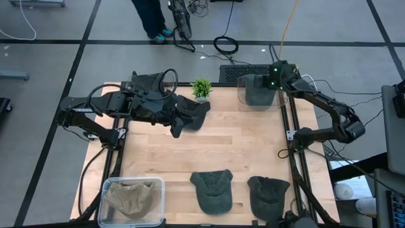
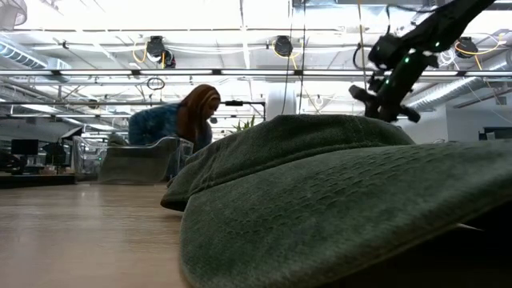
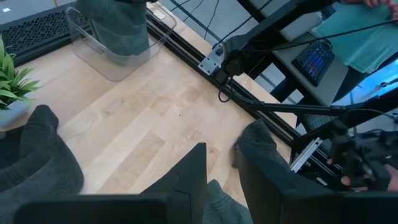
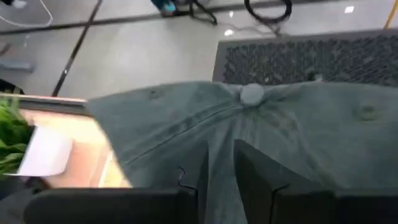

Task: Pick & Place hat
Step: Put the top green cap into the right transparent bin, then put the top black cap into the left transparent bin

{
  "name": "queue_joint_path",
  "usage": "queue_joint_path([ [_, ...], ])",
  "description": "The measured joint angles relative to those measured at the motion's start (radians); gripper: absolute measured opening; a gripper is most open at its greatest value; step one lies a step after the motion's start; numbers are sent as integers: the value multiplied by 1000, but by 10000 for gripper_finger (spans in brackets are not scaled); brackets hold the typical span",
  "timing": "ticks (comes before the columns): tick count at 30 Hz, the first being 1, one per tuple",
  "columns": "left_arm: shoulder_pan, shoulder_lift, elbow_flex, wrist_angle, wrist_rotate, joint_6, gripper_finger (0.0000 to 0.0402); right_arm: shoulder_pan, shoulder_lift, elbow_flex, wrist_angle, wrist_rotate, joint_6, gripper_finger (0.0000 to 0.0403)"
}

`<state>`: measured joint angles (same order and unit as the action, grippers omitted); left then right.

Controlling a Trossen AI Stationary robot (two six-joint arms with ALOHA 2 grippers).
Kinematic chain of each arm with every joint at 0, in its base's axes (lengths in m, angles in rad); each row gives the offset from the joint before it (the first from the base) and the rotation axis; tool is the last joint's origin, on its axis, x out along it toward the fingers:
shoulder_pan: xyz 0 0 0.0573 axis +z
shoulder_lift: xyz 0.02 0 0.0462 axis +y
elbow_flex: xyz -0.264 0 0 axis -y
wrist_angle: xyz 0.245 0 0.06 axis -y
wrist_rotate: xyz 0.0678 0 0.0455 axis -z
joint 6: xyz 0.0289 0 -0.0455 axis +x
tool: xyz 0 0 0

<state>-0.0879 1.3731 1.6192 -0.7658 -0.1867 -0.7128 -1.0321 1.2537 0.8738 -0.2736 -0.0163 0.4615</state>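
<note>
A wooden counter [image 1: 240,145] carries three bins: the near-left bin [image 1: 131,200] holds tan cloth, the far-left bin a dark hat, the far-right bin [image 1: 242,95] a hat [image 1: 258,90] pinched by the right gripper [image 1: 273,81]. Left fingers [image 3: 186,180] hold nothing; another hat [image 1: 190,114] lies below, partly hidden.

1. Left arm: reaches in from the table's left edge along the far side; its left hand [image 1: 180,117] sits near the far middle, fingers [image 3: 186,177] narrowly parted and holding nothing.
2. Right arm: bends up from the right edge toward the far right corner; its right hand [image 1: 272,81] is held high, fingers [image 4: 249,168] pinching a hat [image 4: 292,130] near its crown button.
</note>
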Motion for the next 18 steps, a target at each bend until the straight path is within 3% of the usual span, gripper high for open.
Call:
queue_joint_path([
  [6, 0, 0, 0, 0, 3, -3, 97, 0, 104, 0, 52, -142, -28, 63],
  [11, -7, 0, 0, -2, 3, -5, 97, 0, 84, -1, 53, -140, -18, 63],
  [18, -3, 0, 0, -4, 0, 22, 97, -2, -70, -1, 19, -64, -42, 63],
])
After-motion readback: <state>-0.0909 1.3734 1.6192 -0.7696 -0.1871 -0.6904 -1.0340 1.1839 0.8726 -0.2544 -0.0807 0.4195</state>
